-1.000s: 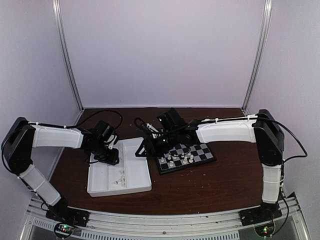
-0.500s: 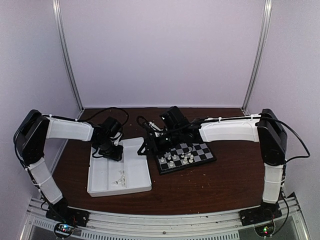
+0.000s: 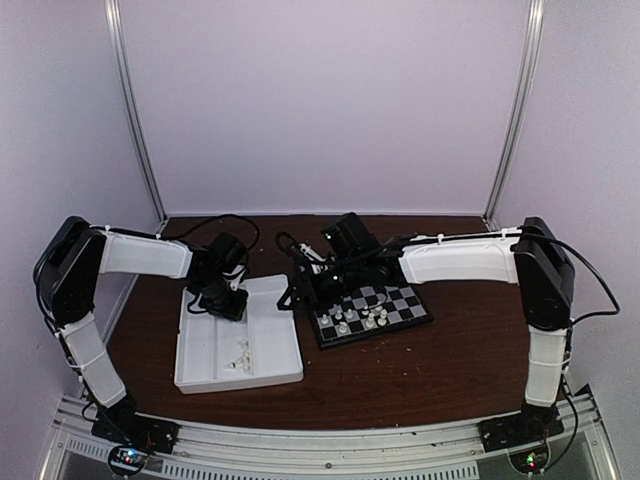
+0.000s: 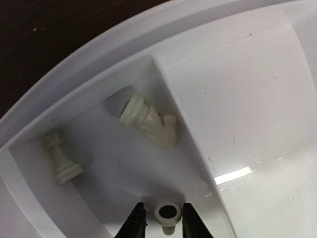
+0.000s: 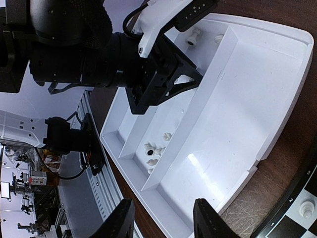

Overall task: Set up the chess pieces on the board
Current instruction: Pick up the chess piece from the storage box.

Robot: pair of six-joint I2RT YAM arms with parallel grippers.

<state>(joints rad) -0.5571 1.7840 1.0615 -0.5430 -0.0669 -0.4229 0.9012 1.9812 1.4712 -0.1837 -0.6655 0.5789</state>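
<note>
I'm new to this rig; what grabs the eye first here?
The left hand reaches into a white compartmented plastic tray, straddling a tiny white plastic chess piece. To the tray's right, a small black-and-grey chequered chessboard holds a few white pieces.

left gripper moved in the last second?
Yes. The left gripper shifted right and slightly back, further in over the far-left corner of the tray; the tray itself stayed put.

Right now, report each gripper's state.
Left gripper: open, straddling a white chess piece in the tray, not clamped.
Right gripper: open, empty.
</note>
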